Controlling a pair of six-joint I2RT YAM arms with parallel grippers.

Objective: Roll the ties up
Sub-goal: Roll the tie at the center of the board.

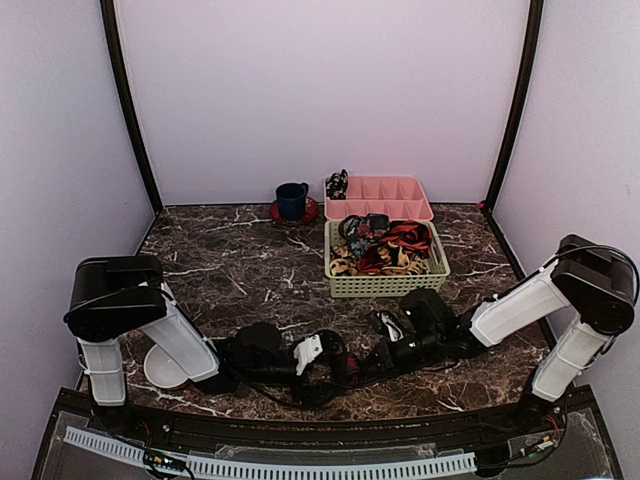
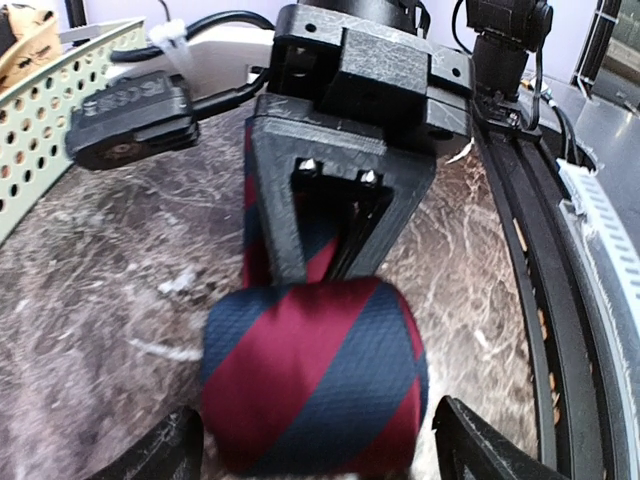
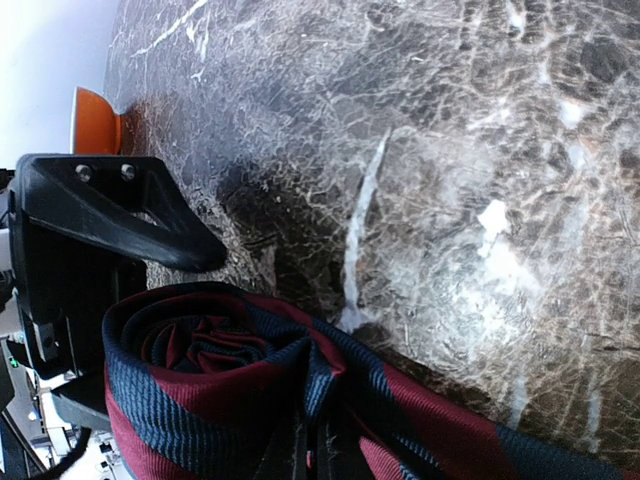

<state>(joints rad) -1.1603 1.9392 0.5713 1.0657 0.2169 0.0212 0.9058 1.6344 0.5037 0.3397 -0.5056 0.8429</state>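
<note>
Navy-and-red striped tie point(image 2: 310, 385), wound into a coil, lies by the near edge of the marble table point(image 1: 230, 270), a black rail point(image 2: 540, 300) just beside it and bare stone open to the back left; the left gripper point(image 2: 315, 450) brackets the coil, pressing or not I cannot tell, and the right gripper point(image 2: 345, 255) pinches its flat tail. Just behind stands a green basket point(image 1: 385, 285) of tangled ties point(image 1: 385, 245); farther back, a blue cup point(image 1: 292, 200) and a pink tray point(image 1: 400, 212) holding one small coil point(image 1: 337, 184).
</note>
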